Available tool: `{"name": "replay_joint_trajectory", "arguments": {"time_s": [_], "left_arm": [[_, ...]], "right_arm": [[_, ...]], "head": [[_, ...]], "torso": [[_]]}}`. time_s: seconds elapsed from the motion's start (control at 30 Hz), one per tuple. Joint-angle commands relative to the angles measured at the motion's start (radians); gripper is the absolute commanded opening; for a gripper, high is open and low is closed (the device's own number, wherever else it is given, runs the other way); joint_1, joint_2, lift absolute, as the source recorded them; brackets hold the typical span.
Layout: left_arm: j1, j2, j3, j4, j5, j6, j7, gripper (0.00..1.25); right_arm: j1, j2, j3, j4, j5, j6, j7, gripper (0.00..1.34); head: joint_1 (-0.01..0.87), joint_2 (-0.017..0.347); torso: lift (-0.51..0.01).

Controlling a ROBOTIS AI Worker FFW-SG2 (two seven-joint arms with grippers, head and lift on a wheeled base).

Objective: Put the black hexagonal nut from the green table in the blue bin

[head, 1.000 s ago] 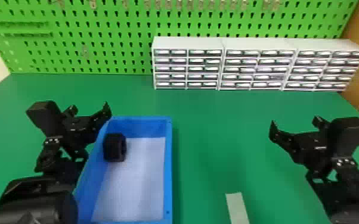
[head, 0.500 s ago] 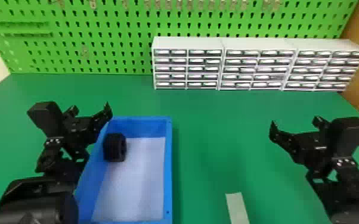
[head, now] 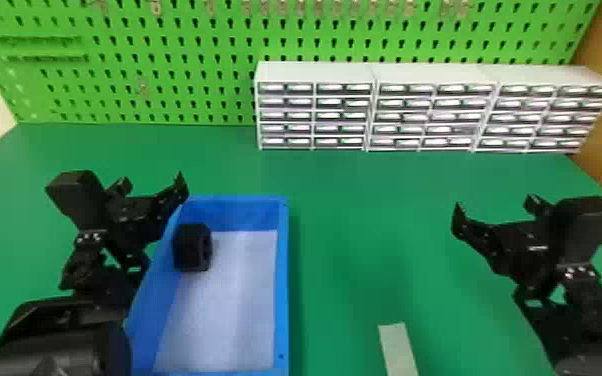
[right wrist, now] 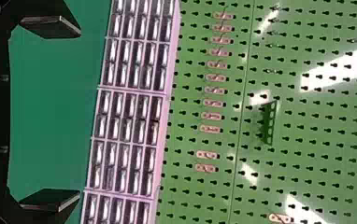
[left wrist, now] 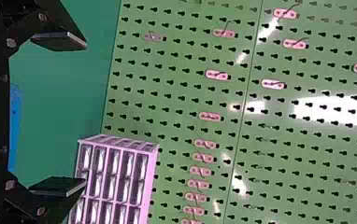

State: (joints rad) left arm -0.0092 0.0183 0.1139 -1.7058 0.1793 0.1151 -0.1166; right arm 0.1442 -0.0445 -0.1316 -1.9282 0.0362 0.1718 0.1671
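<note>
While the black, thick-walled hexagonal nut (head: 192, 247) sits inside the rectangular blue plastic bin (head: 282, 280), by its left wall towards the far end, the black left gripper (head: 152, 184) hangs just beside the bin's far left corner. Its flat black fingers (left wrist: 60, 41) stand wide open, with green tabletop showing between them in the left wrist view. Well apart on the right, above the smooth green table (head: 355, 210), is the black right gripper (head: 495, 206), its two fingers (right wrist: 53, 27) likewise spread open. A pale flat strip (head: 397, 345) lies on the near part of the table, right of the bin. Along the far right side stand white cabinets of small drawers (head: 315, 72), before an upright bright green pegboard (head: 165, 50).
</note>
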Motion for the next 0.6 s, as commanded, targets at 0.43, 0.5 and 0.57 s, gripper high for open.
{"name": "replay_joint_trajectory", "arguments": {"time_s": [0.43, 0.5, 0.57], "left_arm": [[0.000, 0.000, 0.000, 0.000, 0.000, 0.000, 0.000, 1.01], [0.000, 0.000, 0.000, 0.000, 0.002, 0.000, 0.000, 1.01], [0.000, 0.000, 0.000, 0.000, 0.002, 0.000, 0.000, 1.01]], "right_arm": [[0.001, -0.003, 0.001, 0.000, -0.006, 0.000, 0.000, 1.24], [0.003, -0.003, 0.001, 0.000, -0.006, 0.000, 0.000, 1.24], [0.003, -0.003, 0.003, 0.000, -0.006, 0.000, 0.000, 1.24]], "head": [[0.686, 0.051], [0.686, 0.051], [0.686, 0.051]], "torso": [[-0.097], [-0.097], [-0.097]]}}
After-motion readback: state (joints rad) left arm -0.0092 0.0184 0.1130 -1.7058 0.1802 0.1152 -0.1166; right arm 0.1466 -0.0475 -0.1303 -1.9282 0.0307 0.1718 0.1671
